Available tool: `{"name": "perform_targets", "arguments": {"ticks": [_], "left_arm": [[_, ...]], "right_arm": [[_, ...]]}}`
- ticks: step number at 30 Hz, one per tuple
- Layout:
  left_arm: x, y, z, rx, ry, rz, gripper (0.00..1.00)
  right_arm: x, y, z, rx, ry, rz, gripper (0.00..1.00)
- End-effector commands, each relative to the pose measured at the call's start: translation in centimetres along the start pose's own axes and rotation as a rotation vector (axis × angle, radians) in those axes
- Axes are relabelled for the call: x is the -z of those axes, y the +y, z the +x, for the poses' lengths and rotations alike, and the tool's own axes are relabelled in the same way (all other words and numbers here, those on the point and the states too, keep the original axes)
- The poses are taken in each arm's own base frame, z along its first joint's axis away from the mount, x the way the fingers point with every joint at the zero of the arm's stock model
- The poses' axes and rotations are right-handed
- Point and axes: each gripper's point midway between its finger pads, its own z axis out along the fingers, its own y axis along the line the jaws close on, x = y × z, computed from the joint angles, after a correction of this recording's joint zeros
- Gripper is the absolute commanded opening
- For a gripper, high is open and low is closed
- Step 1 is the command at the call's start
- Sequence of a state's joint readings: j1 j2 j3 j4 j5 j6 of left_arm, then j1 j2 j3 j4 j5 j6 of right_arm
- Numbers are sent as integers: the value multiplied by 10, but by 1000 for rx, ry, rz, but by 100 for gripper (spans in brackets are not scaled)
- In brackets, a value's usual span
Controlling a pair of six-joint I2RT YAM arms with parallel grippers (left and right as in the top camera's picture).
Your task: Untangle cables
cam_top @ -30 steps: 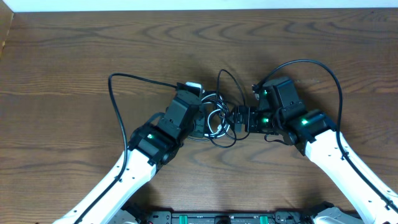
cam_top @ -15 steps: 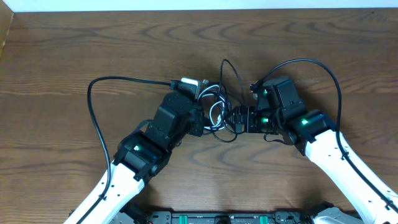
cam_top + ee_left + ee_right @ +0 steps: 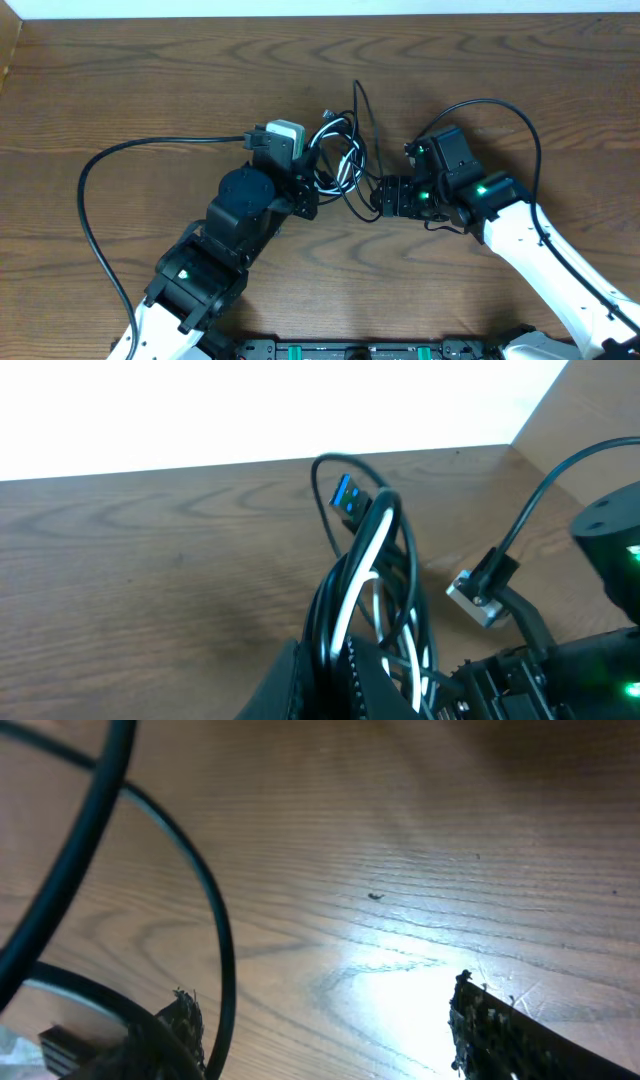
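The cables [image 3: 338, 158] are a tangle of thin black cords and one white cord at the table's middle. My left gripper [image 3: 316, 180] is shut on the tangle's left side. In the left wrist view its fingers [image 3: 340, 675] pinch black and white strands [image 3: 352, 585], which rise to a blue-tipped plug [image 3: 345, 495]. My right gripper [image 3: 381, 197] is at the tangle's right edge. In the right wrist view its fingers [image 3: 330, 1030] are open, low over the wood. A black cord [image 3: 218, 950] passes just inside the left finger, not pinched.
Thick black arm cables loop out over the table, on the left [image 3: 95, 190] and on the right [image 3: 530, 125]. The right arm's cable connector [image 3: 475, 592] shows in the left wrist view. The brown wood table [image 3: 150, 80] ends at a white far edge.
My left arm has risen and drawn the tangle up and away with it. Its arm cable loop has spread left. The right gripper has hardly moved.
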State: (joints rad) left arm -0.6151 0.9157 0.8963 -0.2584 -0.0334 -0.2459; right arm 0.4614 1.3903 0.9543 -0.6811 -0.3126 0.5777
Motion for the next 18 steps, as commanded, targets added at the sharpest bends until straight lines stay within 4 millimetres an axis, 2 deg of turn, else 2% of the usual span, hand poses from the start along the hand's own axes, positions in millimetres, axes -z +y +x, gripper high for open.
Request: {"name": "perform_targets", "arguments": {"ticks": [1, 6, 9, 12, 18], "left_arm": [[5, 4, -10, -12, -42, -24, 7], [11, 3, -16, -10, -66, -17, 7], [19, 9, -24, -1, -103, -40, 8], [31, 32, -37, 20, -167, -150, 7], [62, 79, -55, 127, -287, -368, 7]], "right_arm": [[-2, -14, -2, -8, -21, 80, 74], [7, -58, -6, -36, -81, 320, 70], [22, -94, -6, -158, -138, 504, 70], [39, -122, -4, -258, -180, 638, 74], [52, -148, -3, -353, -179, 698, 76]]}}
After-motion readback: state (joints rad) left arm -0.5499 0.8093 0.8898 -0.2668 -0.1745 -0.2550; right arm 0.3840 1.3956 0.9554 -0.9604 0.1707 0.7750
